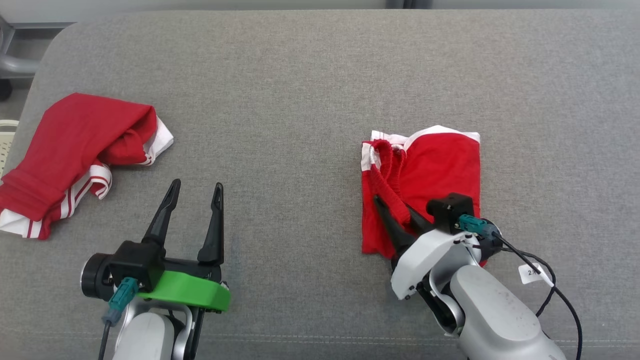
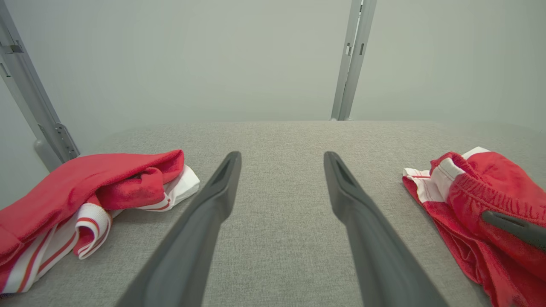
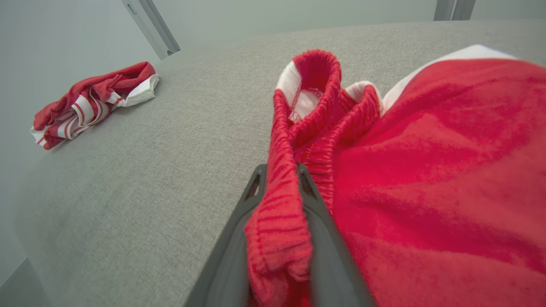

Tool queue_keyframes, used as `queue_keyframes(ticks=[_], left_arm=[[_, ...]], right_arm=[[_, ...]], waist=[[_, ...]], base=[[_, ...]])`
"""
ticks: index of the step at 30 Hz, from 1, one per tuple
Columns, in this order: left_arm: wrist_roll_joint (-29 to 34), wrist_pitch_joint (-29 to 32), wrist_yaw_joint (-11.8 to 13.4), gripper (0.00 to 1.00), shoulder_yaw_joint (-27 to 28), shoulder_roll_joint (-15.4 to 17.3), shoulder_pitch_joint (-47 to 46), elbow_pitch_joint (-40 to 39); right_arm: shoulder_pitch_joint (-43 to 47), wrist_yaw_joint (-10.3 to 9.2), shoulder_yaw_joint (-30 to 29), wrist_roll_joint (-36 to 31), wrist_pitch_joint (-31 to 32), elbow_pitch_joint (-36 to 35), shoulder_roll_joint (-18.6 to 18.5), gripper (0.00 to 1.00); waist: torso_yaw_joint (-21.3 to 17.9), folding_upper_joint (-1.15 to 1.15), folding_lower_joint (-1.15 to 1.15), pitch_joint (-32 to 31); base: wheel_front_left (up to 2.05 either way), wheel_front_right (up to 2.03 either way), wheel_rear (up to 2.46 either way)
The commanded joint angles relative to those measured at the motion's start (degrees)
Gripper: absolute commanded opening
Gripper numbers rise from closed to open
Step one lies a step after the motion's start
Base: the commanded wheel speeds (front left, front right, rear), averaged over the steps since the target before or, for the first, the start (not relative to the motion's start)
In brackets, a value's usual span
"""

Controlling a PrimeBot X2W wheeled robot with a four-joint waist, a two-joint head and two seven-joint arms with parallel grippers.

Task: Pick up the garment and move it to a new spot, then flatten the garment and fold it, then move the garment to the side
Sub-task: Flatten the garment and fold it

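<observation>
Two red garments with white trim lie on the grey fabric-covered tabletop (image 1: 300, 100). The folded red shorts (image 1: 440, 165) sit right of centre in the head view, a roughly square packet with white edging along its upper side. Their elastic waistband (image 1: 387, 175) runs loose down the packet's left edge.

The right tool (image 1: 392, 205) comes in from the lower right of that view and lies on the lower part of the shorts. In the right wrist view its two fingers stand narrow, with the ribbed waistband (image 3: 277, 230) pinched between them (image 3: 280, 170) and the shorts (image 3: 426, 170) spread out to the right.

The left tool (image 1: 196, 185) is at the lower left of the head view. Its two fingers are spread wide over bare fabric and hold nothing. The left wrist view shows the same gap (image 2: 282, 155).

The second piece, a crumpled red garment (image 1: 75, 150) with white stripes, lies at the far left edge, well apart from the shorts.
</observation>
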Motion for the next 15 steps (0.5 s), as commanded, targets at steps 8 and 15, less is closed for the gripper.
queue_keyframes(ticks=[8, 15], left_arm=[[-0.18, 0.00, 0.30, 1.00, 0.48, -0.15, -0.56, 0.55], [0.49, 0.00, 0.96, 1.00, 1.34, 0.85, -0.01, 0.02]], right_arm=[[-2.17, -0.02, 6.88, 2.43, -3.22, 1.37, 0.07, 1.00], [-0.08, -0.02, 8.62, 3.68, -4.80, -6.22, -0.04, 1.00]], waist=[[0.36, 0.00, 0.00, -0.03], [-2.63, 0.00, 0.00, -1.37]], base=[[0.00, 0.00, 0.00], [0.00, 0.00, 0.00]])
